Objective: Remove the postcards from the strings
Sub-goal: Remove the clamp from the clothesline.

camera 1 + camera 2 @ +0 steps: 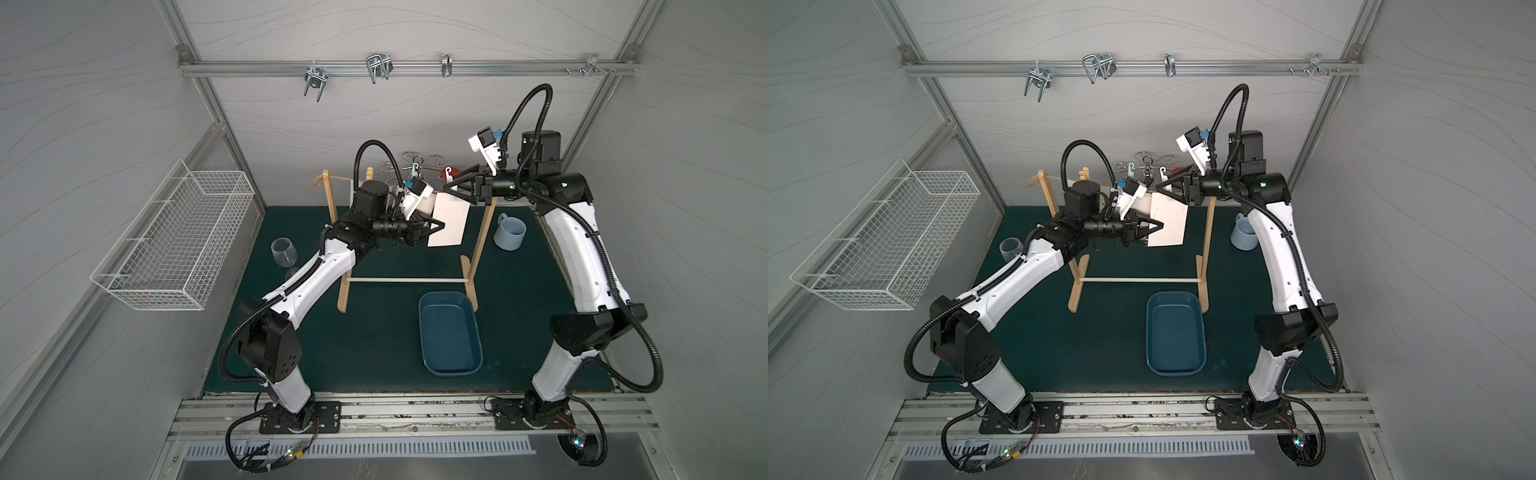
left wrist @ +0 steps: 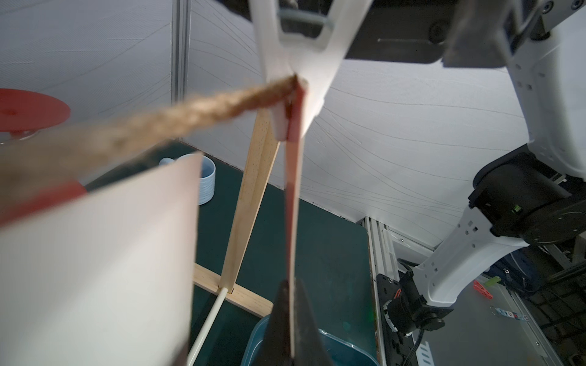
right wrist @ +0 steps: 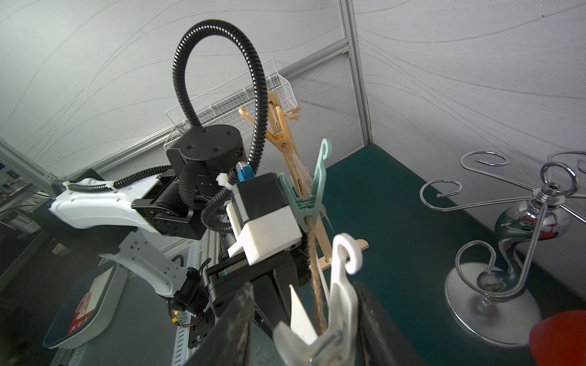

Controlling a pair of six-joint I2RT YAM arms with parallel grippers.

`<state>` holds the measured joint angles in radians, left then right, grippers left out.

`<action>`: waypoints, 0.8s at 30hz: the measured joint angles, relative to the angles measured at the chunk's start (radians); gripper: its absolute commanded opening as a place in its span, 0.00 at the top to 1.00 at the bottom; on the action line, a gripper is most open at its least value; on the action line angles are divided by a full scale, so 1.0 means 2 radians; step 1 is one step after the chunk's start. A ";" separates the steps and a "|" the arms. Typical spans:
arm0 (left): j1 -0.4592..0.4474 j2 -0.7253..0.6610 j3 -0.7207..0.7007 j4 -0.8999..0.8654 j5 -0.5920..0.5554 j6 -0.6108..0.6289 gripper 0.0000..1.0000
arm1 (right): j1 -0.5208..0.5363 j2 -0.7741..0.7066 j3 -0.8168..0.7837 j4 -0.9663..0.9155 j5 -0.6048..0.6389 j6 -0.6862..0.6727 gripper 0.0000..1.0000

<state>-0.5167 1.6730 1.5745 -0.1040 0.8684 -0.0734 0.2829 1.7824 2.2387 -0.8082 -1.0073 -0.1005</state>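
Left jaws clamp tight on one edge of a white postcard [image 1: 453,222], which hangs tilted from the rope [image 2: 158,123] on the wooden rack [image 1: 483,245], held at its top by a white peg [image 3: 333,301]. Right jaws are partway apart and straddle that peg, one side touching it, a gap on the other. A blue tub [image 1: 451,332] on the worktop [image 1: 374,332] in front of the rack shows only its bare bottom; wall basket [image 1: 174,237] contents too hard to tell.
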 measured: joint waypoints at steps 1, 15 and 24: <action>0.000 0.000 0.000 -0.001 0.002 -0.001 1.00 | -0.001 0.000 -0.001 0.000 -0.002 0.000 0.53; 0.002 0.001 0.007 -0.006 0.021 -0.005 1.00 | -0.014 0.000 -0.006 0.008 -0.031 0.000 0.52; 0.002 0.004 0.012 -0.011 0.026 -0.005 1.00 | -0.020 0.000 -0.007 0.012 -0.051 0.005 0.60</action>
<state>-0.5125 1.6806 1.5978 -0.1261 0.9203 -0.0834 0.2432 1.7824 2.2238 -0.7841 -1.1084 -0.0902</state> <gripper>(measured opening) 0.047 0.417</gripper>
